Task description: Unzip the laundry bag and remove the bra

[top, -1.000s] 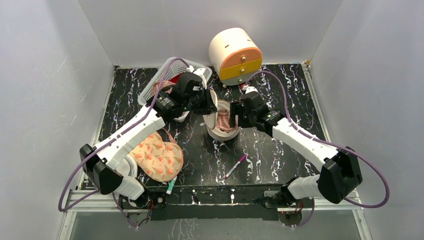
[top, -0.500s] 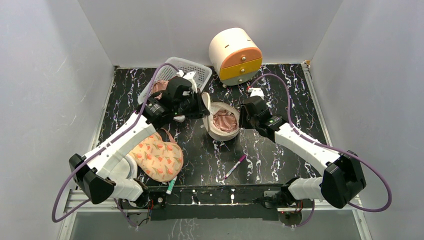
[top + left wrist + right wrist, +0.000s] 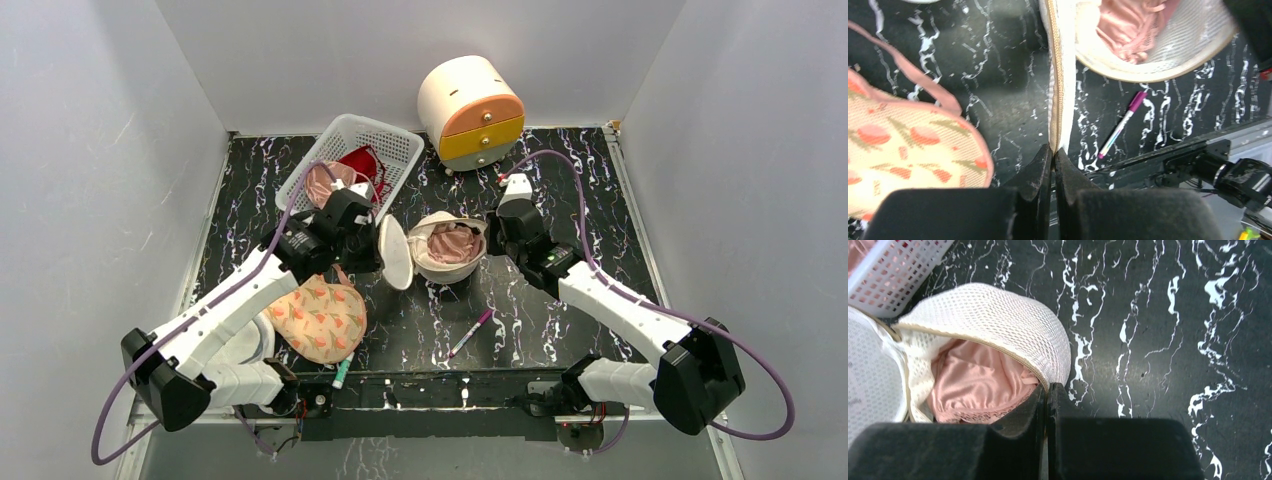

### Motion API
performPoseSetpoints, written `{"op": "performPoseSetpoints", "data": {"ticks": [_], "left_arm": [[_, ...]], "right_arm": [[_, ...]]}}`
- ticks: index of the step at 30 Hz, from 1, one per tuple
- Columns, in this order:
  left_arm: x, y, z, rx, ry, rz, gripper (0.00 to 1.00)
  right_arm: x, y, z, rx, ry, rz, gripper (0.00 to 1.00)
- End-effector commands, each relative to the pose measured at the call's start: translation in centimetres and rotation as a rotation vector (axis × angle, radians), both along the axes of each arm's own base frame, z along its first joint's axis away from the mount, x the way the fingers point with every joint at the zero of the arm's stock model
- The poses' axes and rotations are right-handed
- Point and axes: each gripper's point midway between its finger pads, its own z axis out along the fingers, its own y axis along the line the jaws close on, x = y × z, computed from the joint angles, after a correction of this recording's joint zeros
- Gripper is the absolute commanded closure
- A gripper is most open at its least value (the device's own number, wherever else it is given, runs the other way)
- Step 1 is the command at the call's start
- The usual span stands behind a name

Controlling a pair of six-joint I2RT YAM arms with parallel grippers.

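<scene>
The laundry bag, a beige-white mesh drum, lies unzipped in the middle of the table. Its round lid flap is swung out to the left. My left gripper is shut on the flap's zip edge; its tips pinch the tape. A pink satin bra lies inside the bag, seen as well in the left wrist view and the right wrist view. My right gripper is shut on the bag's right rim, beside the mesh wall.
A white lattice basket with pink and red garments stands behind the left arm. A cream and orange drawer drum sits at the back. A peach floral padded piece, a purple pen and a green marker lie nearer.
The left gripper has drawn the lid flap down and to the left, laying the bag wide open. The right gripper has closed on the bag's right rim.
</scene>
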Motion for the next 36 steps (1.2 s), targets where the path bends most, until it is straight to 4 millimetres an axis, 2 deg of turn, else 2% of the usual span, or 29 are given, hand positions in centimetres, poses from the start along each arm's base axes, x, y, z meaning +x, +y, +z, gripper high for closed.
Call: {"op": "performPoseSetpoints", "data": {"ticks": [1, 3, 7, 12, 15, 18, 19, 20, 21, 22, 25, 26, 27, 29, 34, 36], "left_arm": [[-1.3, 3.1, -0.3, 0.084, 0.013, 0.058, 1.0], [-1.6, 3.9, -0.7, 0.116, 0.025, 0.084, 0.93], [-1.6, 4.3, -0.5, 0.116, 0.007, 0.091, 0.65], [-0.1, 2.3, 2.0, 0.039, -0.079, 0.036, 0.44], [1.2, -1.0, 3.7, -0.069, -0.114, -0.041, 0.38], [2.7, -8.8, 5.0, -0.34, -0.11, -0.175, 0.35], [3.1, -11.6, 4.8, -0.398, -0.112, -0.213, 0.36], [3.7, -14.0, 3.6, -0.394, -0.109, -0.247, 0.41], [4.5, -15.5, 2.6, -0.374, -0.112, -0.258, 0.5], [5.0, -16.6, 1.9, -0.372, -0.115, -0.269, 0.57], [7.1, -18.6, -1.6, -0.348, -0.12, -0.241, 0.61], [7.5, -19.1, -2.3, -0.344, -0.118, -0.245, 0.61], [8.6, -19.6, -3.9, -0.325, -0.123, -0.22, 0.6], [10.5, -19.5, -5.4, -0.295, -0.146, -0.171, 0.66], [12.1, -18.3, -6.9, -0.309, -0.129, -0.093, 0.72], [12.4, -18.6, -7.2, -0.344, -0.117, -0.098, 0.73]], "right_arm": [[2.0, 0.2, 4.0, 0.025, -0.154, -0.006, 1.0], [2.2, 0.5, 4.0, 0.02, -0.15, 0.007, 1.0], [2.1, 0.7, 4.0, 0.021, -0.147, 0.02, 1.0], [2.2, 0.5, 4.3, 0.027, -0.156, 0.017, 1.0], [2.3, 0.5, 4.8, 0.039, -0.161, 0.022, 1.0], [2.0, 0.8, 5.0, 0.068, -0.161, 0.05, 1.0], [2.0, 0.7, 4.6, 0.073, -0.151, 0.057, 1.0], [1.8, 1.1, 4.5, 0.092, -0.141, 0.077, 1.0], [1.8, 1.4, 4.8, 0.109, -0.142, 0.094, 1.0], [1.7, 1.7, 5.0, 0.122, -0.144, 0.106, 1.0], [1.5, 2.2, 5.5, 0.146, -0.145, 0.129, 1.0], [1.4, 2.2, 5.4, 0.148, -0.14, 0.132, 1.0], [1.3, 2.4, 5.3, 0.16, -0.134, 0.137, 1.0], [1.1, 2.7, 5.2, 0.177, -0.128, 0.151, 1.0], [1.0, 2.8, 5.3, 0.182, -0.128, 0.156, 1.0], [1.0, 2.8, 5.2, 0.18, -0.125, 0.158, 1.0]]}}
